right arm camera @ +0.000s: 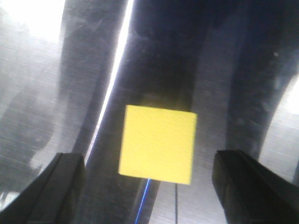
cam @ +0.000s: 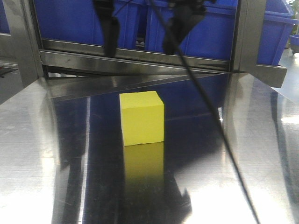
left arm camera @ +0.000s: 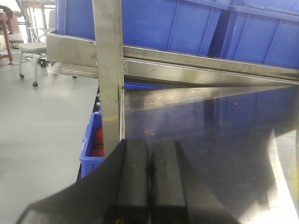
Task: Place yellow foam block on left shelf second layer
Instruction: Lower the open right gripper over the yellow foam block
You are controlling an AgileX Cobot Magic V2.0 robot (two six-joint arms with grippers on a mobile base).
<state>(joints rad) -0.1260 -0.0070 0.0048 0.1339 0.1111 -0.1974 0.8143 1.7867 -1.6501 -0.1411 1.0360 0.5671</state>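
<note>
The yellow foam block (cam: 141, 117) stands on a shiny steel surface (cam: 42, 158), free and upright. In the right wrist view the yellow foam block (right arm camera: 158, 143) lies below and between my right gripper's two fingers, touching neither. My right gripper (right arm camera: 156, 186) is open wide and empty. In the front view its two dark fingers hang above the block, one on each side, so the right gripper (cam: 139, 51) is over it. My left gripper (left arm camera: 149, 145) is shut and empty, low beside a steel post (left arm camera: 108, 70) at the surface's left edge.
Blue bins (cam: 210, 32) sit on a steel rack layer (cam: 140, 58) just behind and above the block. A black cable (cam: 219, 126) crosses the front view. Another blue bin (left arm camera: 91, 150) with red things stands on the floor at left. A wheeled chair (left arm camera: 28, 51) is further left.
</note>
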